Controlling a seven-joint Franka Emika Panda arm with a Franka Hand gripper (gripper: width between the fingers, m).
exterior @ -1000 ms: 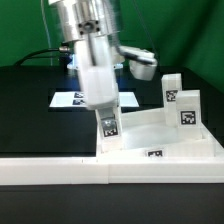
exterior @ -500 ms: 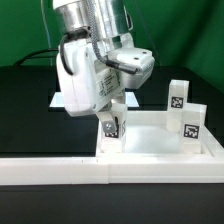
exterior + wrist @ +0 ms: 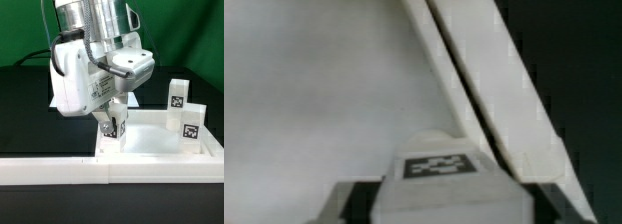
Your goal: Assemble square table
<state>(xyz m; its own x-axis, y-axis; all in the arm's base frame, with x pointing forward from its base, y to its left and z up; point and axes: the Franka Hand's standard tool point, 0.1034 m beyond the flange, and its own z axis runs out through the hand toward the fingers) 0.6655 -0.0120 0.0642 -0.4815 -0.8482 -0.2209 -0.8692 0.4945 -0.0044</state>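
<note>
The square tabletop [image 3: 160, 142] lies with its raised rim up, against the barrier wall. My gripper [image 3: 110, 117] is shut on a white tagged leg [image 3: 110, 129] that stands upright at the tabletop's near corner on the exterior view's left. In the wrist view the leg [image 3: 441, 170] sits between my dark fingers [image 3: 359, 203], above the tabletop's flat face [image 3: 313, 90] and its rim [image 3: 464, 70]. Two more legs [image 3: 177, 97] [image 3: 189, 123] stand upright at the tabletop's right side. The fourth leg is not in view.
The long white L-shaped barrier wall [image 3: 50, 170] runs along the front and up the right side. The marker board [image 3: 57, 101] lies on the black table behind my arm. A green backdrop stands at the back.
My hand has turned about its upright axis while staying over the near-left corner. The leg in it has stayed at that corner. The other two legs have moved slightly toward the front and right.
</note>
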